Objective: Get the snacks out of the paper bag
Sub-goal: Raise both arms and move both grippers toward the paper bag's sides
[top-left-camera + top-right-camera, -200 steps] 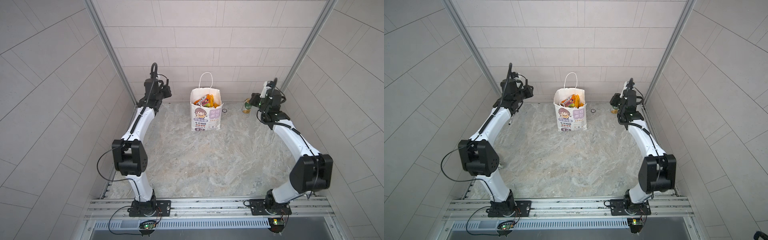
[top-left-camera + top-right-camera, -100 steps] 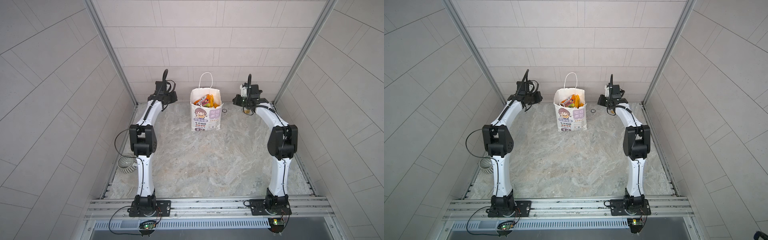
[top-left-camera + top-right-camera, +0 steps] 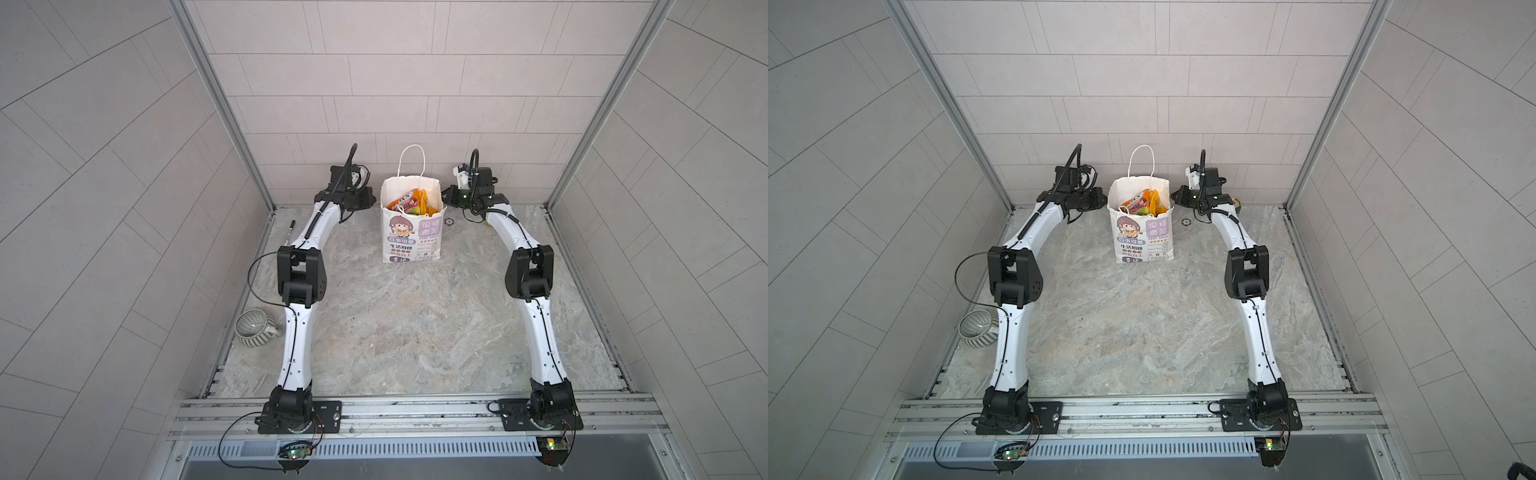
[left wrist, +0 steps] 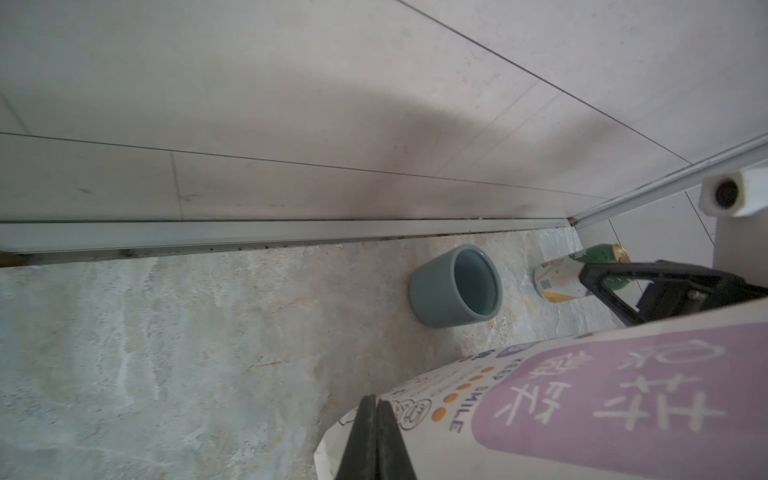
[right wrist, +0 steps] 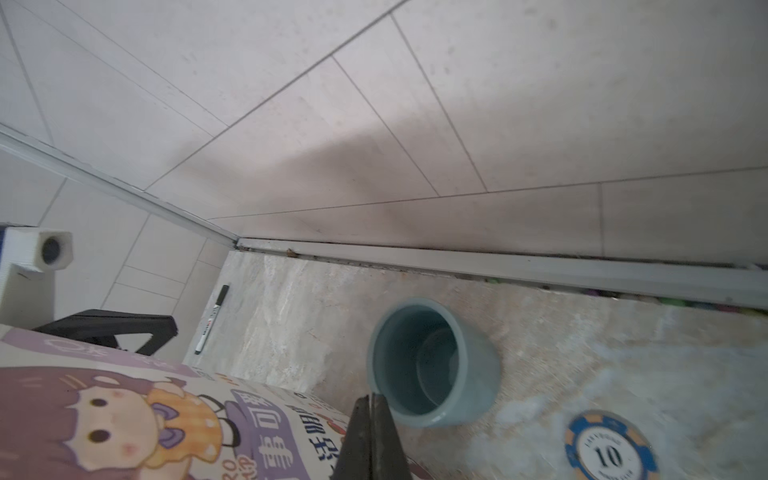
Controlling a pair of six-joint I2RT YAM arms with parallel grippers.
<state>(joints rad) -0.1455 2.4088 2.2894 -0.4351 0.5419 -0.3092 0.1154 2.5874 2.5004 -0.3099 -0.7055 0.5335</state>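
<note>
The paper bag [image 3: 409,237] [image 3: 1142,241] stands upright at the back middle of the table, white with a cartoon girl and purple text. Orange, yellow and pink snacks [image 3: 409,201] [image 3: 1144,201] show in its open mouth. My left gripper [image 3: 371,198] [image 4: 376,405] sits just left of the bag's upper edge, shut, with nothing visible between its fingers. On the bag's other side, near the rim, my right gripper [image 3: 445,193] [image 5: 371,401] is shut too and looks empty. Each wrist view shows the bag's printed face [image 4: 623,395] [image 5: 124,424] beside the closed fingertips.
A blue-grey cup [image 4: 455,286] [image 5: 432,365] stands behind the bag near the back wall. A green-and-gold drink can [image 4: 577,274] [image 3: 1236,203] is at the back right, by a poker chip [image 5: 609,451] [image 3: 449,221]. A marker pen [image 3: 289,230] and a striped mug [image 3: 253,328] lie at the left.
Both arms have swung in from the outer back corners, bringing the grippers close to the bag's two sides. The left gripper has closed. The bag has not moved.
</note>
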